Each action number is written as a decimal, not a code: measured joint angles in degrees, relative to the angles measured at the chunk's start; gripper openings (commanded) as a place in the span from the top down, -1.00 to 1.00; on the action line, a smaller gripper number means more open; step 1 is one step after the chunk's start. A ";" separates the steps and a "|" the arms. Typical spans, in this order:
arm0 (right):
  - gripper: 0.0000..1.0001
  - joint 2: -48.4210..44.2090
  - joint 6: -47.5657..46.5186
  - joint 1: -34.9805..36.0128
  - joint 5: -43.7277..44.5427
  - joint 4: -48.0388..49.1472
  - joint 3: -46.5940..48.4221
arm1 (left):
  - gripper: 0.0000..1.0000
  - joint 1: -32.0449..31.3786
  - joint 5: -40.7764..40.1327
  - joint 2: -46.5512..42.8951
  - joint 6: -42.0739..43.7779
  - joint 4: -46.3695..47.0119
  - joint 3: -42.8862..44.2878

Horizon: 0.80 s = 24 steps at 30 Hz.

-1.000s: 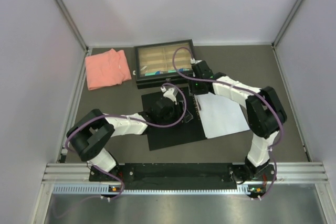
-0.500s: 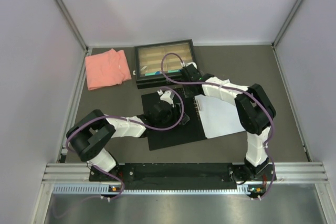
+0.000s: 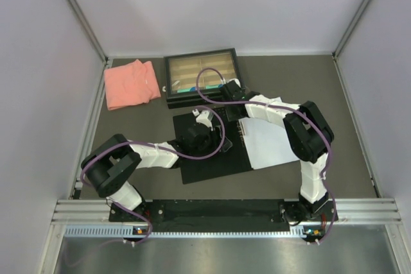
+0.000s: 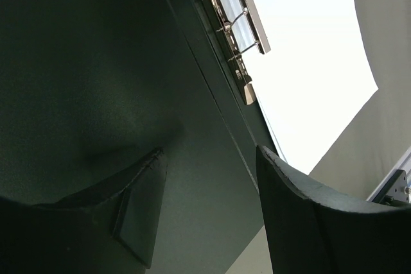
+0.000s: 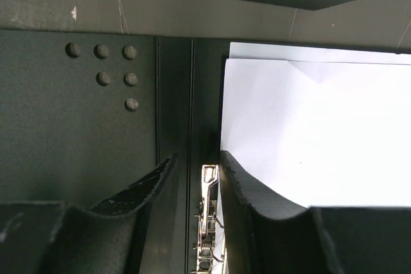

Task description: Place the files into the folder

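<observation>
We see the files (image 3: 276, 142) lying as a white stack on the right half of the open folder (image 3: 205, 162), which lies flat on the dark table (image 3: 334, 94) in front of both arms. Its matte black inside faces up on the left half. In the right wrist view the top corner of the sheets (image 5: 321, 133) sits just beside the folder's spine, and one sheet edge shows slightly above the other.

A metal clip mechanism (image 4: 237, 36) runs along the spine, between the black half and the paper.

The right gripper (image 5: 196, 162) is down at the far end of that spine. Its fingers (image 5: 247, 187) stand a narrow gap apart, with the top of the metal clip between them. We cannot tell whether they touch it.

The left gripper (image 4: 209, 152) hangs over the black half of the folder, its fingers (image 4: 292, 222) spread wide with nothing between them.

Beyond the folder, near its far edge, sits a black-framed tray (image 3: 168, 81) with tan compartments. A folded salmon-pink cloth (image 3: 131, 83) lies to the left of the tray.
</observation>
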 measured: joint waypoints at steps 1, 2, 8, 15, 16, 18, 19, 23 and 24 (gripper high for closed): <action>0.39 0.00 -0.02 0.00 0.00 -0.02 0.00 | -0.25 0.00 0.00 0.00 0.00 0.15 0.00; 0.41 0.00 0.00 0.00 0.02 -0.02 0.00 | -0.25 0.00 0.00 0.02 0.00 0.24 0.00; 0.63 0.04 -0.09 0.00 0.50 -0.07 0.00 | -0.25 0.00 0.00 0.02 0.00 0.24 0.02; 0.86 0.04 -0.44 0.00 0.98 -0.04 0.00 | -0.19 0.00 0.00 0.02 0.00 0.20 0.02; 0.91 0.04 -0.48 0.00 1.01 -0.04 0.00 | -0.16 0.00 0.00 0.04 -0.02 0.20 0.02; 0.94 0.00 -0.46 0.00 1.05 -0.02 -0.02 | -0.11 0.02 -0.04 0.09 -0.22 -0.17 0.24; 0.98 -0.13 -0.48 0.00 1.03 0.00 -0.02 | -0.09 0.07 -0.04 0.11 -0.39 -0.31 0.35; 1.00 -1.20 -0.48 0.02 1.01 0.15 -0.46 | -0.03 0.90 0.17 2.10 -1.25 -1.86 2.43; 1.00 -1.84 -0.46 0.02 0.98 0.22 -0.76 | -0.02 1.20 0.22 2.78 -1.55 -2.29 2.95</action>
